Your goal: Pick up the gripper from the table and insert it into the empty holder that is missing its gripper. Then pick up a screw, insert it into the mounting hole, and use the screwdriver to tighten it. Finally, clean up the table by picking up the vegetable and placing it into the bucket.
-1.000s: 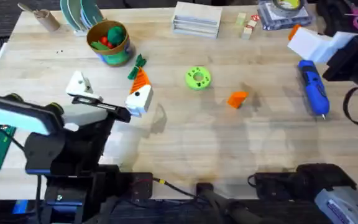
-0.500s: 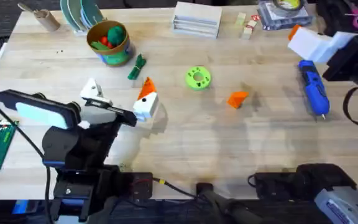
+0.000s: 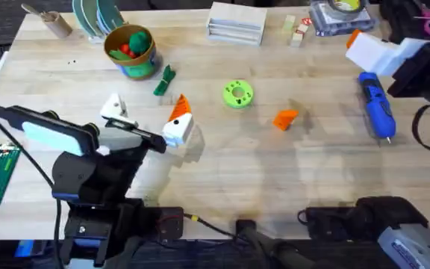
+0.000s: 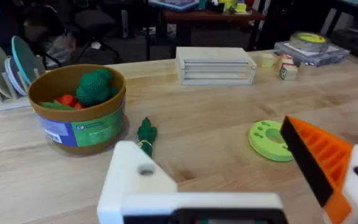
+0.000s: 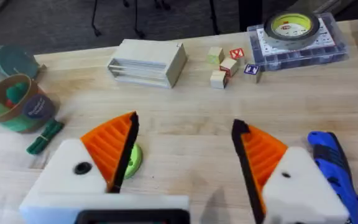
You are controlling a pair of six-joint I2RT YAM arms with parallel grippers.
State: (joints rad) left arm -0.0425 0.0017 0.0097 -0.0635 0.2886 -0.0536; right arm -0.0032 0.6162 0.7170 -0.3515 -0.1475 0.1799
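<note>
Clearly the left gripper (image 3: pixel 146 125) stands spread, 1 white holder (image 4: pixel 143 180) bare. Mid-desk lies the orange gripper (image 3: pixel 284 119), probably light, stiff, ribbed; pinching its flat sides looks safest. Near the desk's right edge, the right gripper (image 5: pixel 182 152) is spread.

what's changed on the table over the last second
The left gripper swung toward the table's middle, away from the green vegetable, carrying nothing. Most of that happened early; it has barely shifted since. The loose orange gripper, lime disc, blue screwdriver, bucket and right gripper stayed put.
</note>
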